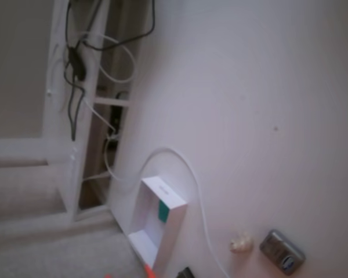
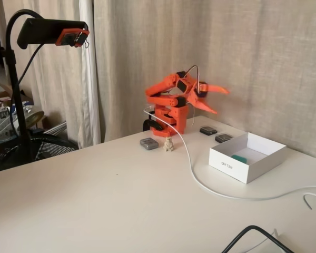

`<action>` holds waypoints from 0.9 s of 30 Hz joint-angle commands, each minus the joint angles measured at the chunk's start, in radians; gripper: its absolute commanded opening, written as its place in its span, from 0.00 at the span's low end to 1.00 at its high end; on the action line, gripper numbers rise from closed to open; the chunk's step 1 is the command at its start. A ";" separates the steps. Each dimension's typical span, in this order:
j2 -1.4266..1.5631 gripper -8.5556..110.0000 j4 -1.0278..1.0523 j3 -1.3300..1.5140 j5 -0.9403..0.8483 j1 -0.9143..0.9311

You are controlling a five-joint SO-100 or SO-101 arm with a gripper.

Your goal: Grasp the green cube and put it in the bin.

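The orange two-finger gripper [image 2: 215,100] of the folded orange plastic arm [image 2: 168,103] hangs in the air with its fingers spread wide apart in a V and nothing between them, pointing toward three o'clock in a fixed view and standing well above the table. The small teal-green matte cube [image 2: 239,158] lies inside the white shallow rectangular cardboard box [image 2: 237,165], on its floor close to the near wall; in the other fixed view the same cube [image 1: 162,211] shows against the box's wall, with the box [image 1: 173,227] lying at about six o'clock in that frame. The box rests on the pale white table [image 2: 105,205], at roughly four o'clock from the arm's base and apart from it. A thin white cable [image 2: 200,183] runs from the arm's base across the table, passing just beside the box's left side and trailing off toward three o'clock. A small cream lump [image 2: 169,144] sits at six o'clock from the base, with a grey metallic oval gadget [image 2: 149,143] just beside it at nine o'clock. Two small dark flat objects [image 2: 216,134] lie between the base and the box. A black camera stand [image 2: 21,79] rises at the frame's ten o'clock.
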 commanded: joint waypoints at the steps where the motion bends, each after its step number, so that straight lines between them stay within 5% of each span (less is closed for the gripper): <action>1: 0.014 0.34 0.035 0.031 -0.002 0.008; 4: 0.014 0.33 0.077 0.067 -0.002 0.018; 14: 0.014 0.04 0.307 0.048 0.008 0.018; 27: 0.014 0.00 0.281 0.118 -0.003 0.028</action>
